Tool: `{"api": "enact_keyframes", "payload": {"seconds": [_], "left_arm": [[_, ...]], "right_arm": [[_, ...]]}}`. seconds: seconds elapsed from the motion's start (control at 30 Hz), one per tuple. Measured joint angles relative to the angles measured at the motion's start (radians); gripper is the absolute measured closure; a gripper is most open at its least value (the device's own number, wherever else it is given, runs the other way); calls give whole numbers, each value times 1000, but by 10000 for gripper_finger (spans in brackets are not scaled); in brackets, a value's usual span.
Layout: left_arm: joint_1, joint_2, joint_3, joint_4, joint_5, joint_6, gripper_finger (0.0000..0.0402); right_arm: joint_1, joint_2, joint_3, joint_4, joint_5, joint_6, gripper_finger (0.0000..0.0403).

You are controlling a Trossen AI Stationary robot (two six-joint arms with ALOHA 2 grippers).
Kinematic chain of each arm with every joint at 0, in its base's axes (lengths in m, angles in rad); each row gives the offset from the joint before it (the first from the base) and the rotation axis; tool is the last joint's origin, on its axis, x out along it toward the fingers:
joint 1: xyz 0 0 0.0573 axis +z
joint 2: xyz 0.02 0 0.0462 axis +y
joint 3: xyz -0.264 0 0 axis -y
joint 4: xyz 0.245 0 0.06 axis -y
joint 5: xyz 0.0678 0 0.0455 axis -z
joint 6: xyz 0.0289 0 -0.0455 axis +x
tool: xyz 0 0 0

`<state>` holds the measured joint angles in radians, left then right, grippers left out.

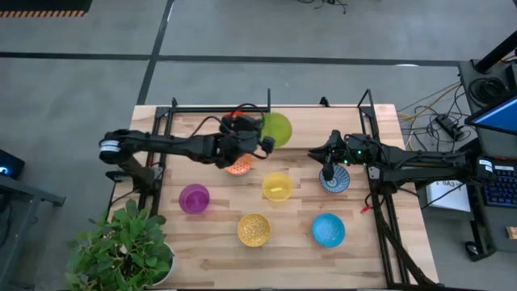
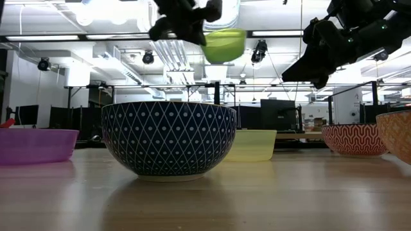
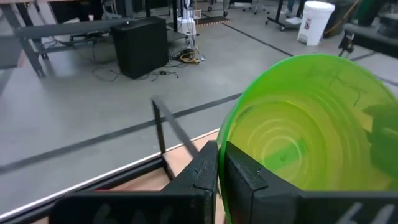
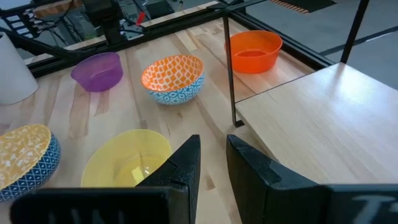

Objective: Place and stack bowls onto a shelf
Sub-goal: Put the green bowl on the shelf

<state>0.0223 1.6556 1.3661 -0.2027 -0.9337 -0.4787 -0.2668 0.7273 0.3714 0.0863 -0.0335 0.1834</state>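
Observation:
My left gripper (image 1: 258,141) is shut on the green bowl (image 1: 275,128), raised over the far middle of the table, high in the low view (image 2: 225,45). My right gripper (image 1: 326,170) hovers narrowly open above the blue-and-white patterned bowl (image 1: 334,181), touching nothing. The purple (image 1: 194,198), yellow (image 1: 277,186), gold patterned (image 1: 254,229) and light blue (image 1: 329,229) bowls stand on the table. The orange patterned bowl (image 1: 238,166) is partly under the left arm. The red-orange bowl (image 4: 252,50) stands beside the light-wood shelf (image 4: 323,124). My left gripper (image 3: 222,155) pinches the green bowl's rim (image 3: 225,127), one finger inside the bowl and one outside. The bowl is lifted clear of everything and tilted only slightly, its opening facing up.
Black metal frames (image 1: 161,137) run along the table's left and right sides and its far edge. A thin black shelf post (image 4: 230,74) stands at the shelf's corner. A potted plant (image 1: 121,246) fills the near left corner. Bare wood lies along the near edge.

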Motion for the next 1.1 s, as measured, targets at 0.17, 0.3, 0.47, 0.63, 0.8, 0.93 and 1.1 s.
{"api": "enact_keyframes", "payload": {"seconds": [0.17,0.3,0.47,0.63,0.8,0.93,1.1], "left_arm": [[0,97,96,-25,-1,26,401],[4,168,158,-27,-1,47,401],[6,227,214,-28,-3,59,401],[7,256,225,-30,-32,57,401],[7,280,225,-18,-73,44,401],[14,296,225,-12,-80,44,401],[31,330,225,20,-81,51,401]], "right_arm": [[0,0,0,0,0,0,335],[0,0,0,-1,0,0,335],[0,0,0,-1,0,-1,335],[0,0,0,-1,0,-2,335],[0,0,0,-1,0,-4,335],[0,0,0,-1,0,-4,335],[0,0,0,0,0,-4,335]]}}
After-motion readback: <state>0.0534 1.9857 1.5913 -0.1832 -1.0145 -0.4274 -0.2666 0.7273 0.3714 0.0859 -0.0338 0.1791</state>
